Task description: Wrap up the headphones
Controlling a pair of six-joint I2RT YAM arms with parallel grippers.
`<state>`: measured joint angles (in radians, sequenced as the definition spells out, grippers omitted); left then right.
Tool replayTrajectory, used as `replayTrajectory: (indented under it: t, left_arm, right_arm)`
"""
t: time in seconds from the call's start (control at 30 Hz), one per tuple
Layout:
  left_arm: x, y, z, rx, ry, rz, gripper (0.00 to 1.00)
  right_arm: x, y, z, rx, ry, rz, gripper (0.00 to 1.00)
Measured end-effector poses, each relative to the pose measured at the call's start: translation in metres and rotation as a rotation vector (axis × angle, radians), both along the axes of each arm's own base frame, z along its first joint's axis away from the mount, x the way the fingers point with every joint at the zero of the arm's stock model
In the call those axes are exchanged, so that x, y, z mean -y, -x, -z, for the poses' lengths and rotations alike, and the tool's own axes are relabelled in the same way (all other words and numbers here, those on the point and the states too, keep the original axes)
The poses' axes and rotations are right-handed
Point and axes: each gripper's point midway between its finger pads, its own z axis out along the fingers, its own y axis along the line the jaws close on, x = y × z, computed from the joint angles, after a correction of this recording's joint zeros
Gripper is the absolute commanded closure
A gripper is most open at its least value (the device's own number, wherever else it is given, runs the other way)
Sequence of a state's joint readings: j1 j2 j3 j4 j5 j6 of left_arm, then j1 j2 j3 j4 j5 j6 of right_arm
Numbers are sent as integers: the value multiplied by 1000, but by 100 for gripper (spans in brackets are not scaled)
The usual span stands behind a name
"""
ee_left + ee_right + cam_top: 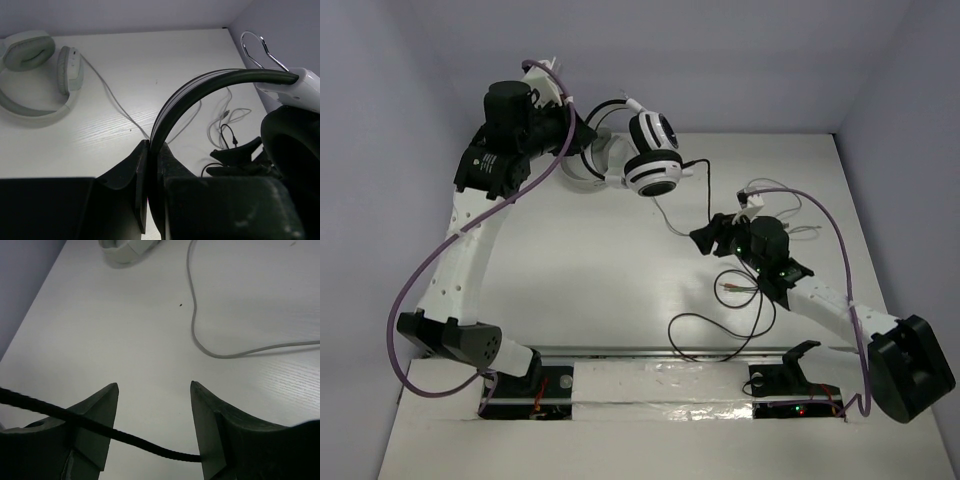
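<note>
My left gripper (582, 130) is shut on the black headband (200, 87) of the headphones (652, 152) and holds them up over the far middle of the table. In the left wrist view the jaws (149, 145) pinch the band, and a black ear pad (295, 150) hangs at the right. The thin black cable (688, 205) runs from the earcup down to my right gripper (705, 238). That gripper (154, 387) is open, and the cable (150, 445) lies across the gap between its fingers. The rest of the cable loops on the table (720, 325), with the red/green plugs (735, 288) beside the right arm.
A pale grey-white headset (588, 168) lies at the back, partly behind the held headphones; it also shows in the left wrist view (35, 75). Its light grey cable (200, 330) trails right to a tangle (790, 215). The table's walls stand behind and at the right.
</note>
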<state>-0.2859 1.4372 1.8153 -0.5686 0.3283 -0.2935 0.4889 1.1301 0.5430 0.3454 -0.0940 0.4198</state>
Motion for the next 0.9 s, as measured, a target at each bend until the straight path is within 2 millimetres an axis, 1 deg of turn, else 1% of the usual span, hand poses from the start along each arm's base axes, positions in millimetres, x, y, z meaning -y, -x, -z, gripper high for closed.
replayTrajectory:
  t: [0.17,0.27,0.33,0.43,0.5,0.63,0.77,0.83,0.9]
  left_arm:
    - [6,2,-8,-2,48,39,100]
    - [1,0,-14,3,76,41,100]
    - [-5,-2,-19,7,93,31,100]
    - [-10,-3,-30,26,113,22,100]
    - [-9,-2,-37,45,127,28,100]
    - [-7,4,-43,54,144,45,100]
    - [-14,10,-52,72,151,38,100]
    - [-17,12,-62,94,158,29,100]
    - [-21,13,-78,126,169,19,100]
  right_arm:
    - [4,-13,9,-11,-16,20,35]
    - [3,-16,9,-8,-30,14,27]
    - [2,-18,9,-6,-37,11,16]
    - [0,-20,16,-21,-35,5,12]
    - [3,-21,17,-22,-34,12,11]
    - [4,-25,17,-21,-37,8,12]
    - [3,-27,26,-46,-29,-1,14]
    - [2,-26,26,-50,-34,-3,13]
    - [2,-23,21,-45,-51,-7,9]
